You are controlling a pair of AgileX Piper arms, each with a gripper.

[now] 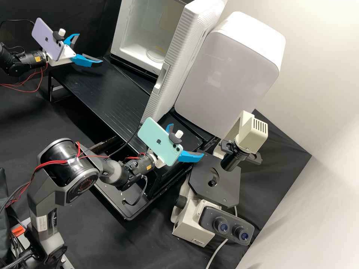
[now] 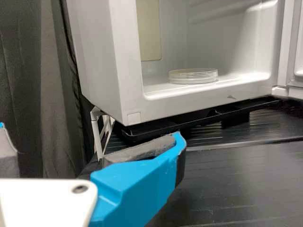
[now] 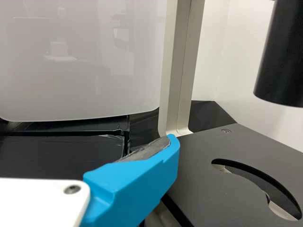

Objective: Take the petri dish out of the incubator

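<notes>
Incubator (image 1: 125,30) is open, its door (image 1: 179,56) swung wide toward the right. One petri dish (image 2: 193,75) sits flat on the chamber floor, near the front lip, lid on; can't tell whether anything is in it. Nothing touches it. The left gripper (image 1: 89,48) hangs over the far left end of the black bench platform (image 1: 108,97), facing the chamber mouth, well apart from the dish. Its jaws are spread and hold nothing; one blue finger (image 2: 142,175) shows in the left wrist view. The right gripper (image 1: 187,140) is further forward, just beside the microscope (image 1: 213,194), over the edge of the microscope stage (image 3: 227,161). Its jaws are also spread and hold nothing. Counts: 1 incubator, 1 dish, 1 second white cabinet (image 1: 232,67) closed and standing right of the open door, 1 microscope with 2 eyepieces (image 1: 222,226), 2 arms, 2 phones clamped on the wrists: lilac one (image 1: 46,39) on the left arm, mint one (image 1: 159,142) on the right. Red wires (image 1: 56,162) run along the right arm's elbow joint. Surface: ribbed black platform carries incubator and cabinet, raised above a bench draped in black cloth (image 1: 37,112). Plain white wall (image 1: 321,74) on the right, dark backdrop behind the left arm.
</notes>
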